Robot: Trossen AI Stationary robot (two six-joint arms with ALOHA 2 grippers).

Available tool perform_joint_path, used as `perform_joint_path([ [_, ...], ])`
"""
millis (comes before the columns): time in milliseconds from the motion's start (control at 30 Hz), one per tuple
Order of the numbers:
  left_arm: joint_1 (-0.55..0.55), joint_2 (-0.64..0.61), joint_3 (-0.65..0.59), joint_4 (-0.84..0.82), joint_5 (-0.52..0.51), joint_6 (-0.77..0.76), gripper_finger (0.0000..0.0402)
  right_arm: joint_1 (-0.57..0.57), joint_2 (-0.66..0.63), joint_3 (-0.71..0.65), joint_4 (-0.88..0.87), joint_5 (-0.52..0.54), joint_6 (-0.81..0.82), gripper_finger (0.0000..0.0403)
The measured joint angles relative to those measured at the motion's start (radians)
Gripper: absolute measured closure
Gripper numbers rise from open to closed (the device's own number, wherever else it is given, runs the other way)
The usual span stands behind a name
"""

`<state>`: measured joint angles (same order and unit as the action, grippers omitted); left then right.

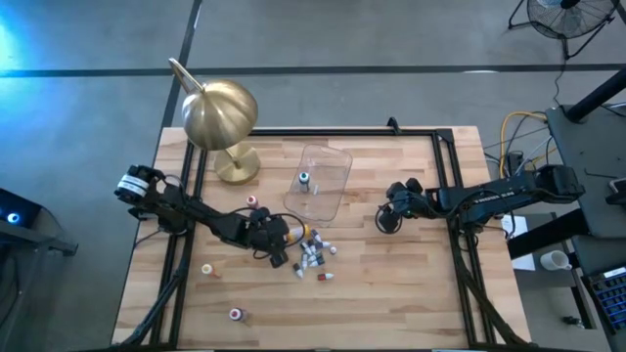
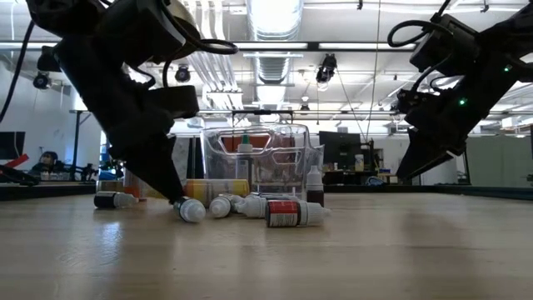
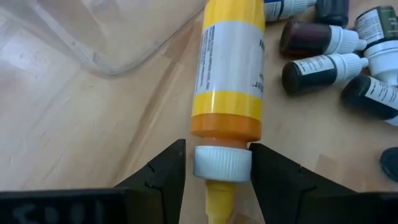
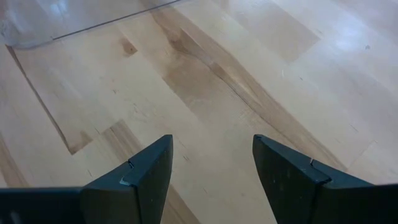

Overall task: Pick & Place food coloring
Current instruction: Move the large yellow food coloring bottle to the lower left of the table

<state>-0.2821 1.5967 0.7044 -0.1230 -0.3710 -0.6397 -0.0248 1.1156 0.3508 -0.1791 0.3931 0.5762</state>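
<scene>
Wooden slatted table [image 1: 411,293], black-framed.

Left gripper [image 3: 219,163]: low at table centre, fingers part open around the white ribbed cap of a lying yellow-and-orange food coloring bottle [image 3: 231,68] with a white label; the bottle's body points toward the clear plastic rectangular tub [image 1: 323,176].

Cluster of small food coloring bottles [image 1: 315,256]: dark and whitish bodies, white caps, lying on the boards just beside the left gripper, in front of the tub.

One small bottle [image 1: 305,180] stands upright inside the tub.

Stray small bottles: one near the lamp base [image 1: 253,200], two toward the table's near left [image 1: 207,269] [image 1: 236,314].

Brass-coloured dome lamp [image 1: 220,115]: back left corner.

Right gripper [image 4: 211,163]: above bare boards right of the tub, fingers spread apart, holding nothing.
</scene>
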Motion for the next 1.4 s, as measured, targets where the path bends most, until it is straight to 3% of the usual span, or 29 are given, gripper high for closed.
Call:
perform_joint_path([
  [233,0.003,0.000,0.000,0.012,0.004,-0.001,0.0261,0.000,0.000,0.000,0.000,0.000,0.000,0.0188],
  [533,0.005,0.000,0.001,0.016,0.007,-0.001,0.0302,0.000,0.000,0.000,0.000,0.000,0.000,0.0188],
  [1100,0.013,0.000,0.025,0.002,0.041,-0.015,0.0304,0.000,0.000,0.000,0.000,0.000,0.000,0.0188],
  [1400,0.013,0.000,0.139,-0.263,0.079,0.026,0.0304,0.000,0.000,0.000,0.000,0.002,0.000,0.0188],
])
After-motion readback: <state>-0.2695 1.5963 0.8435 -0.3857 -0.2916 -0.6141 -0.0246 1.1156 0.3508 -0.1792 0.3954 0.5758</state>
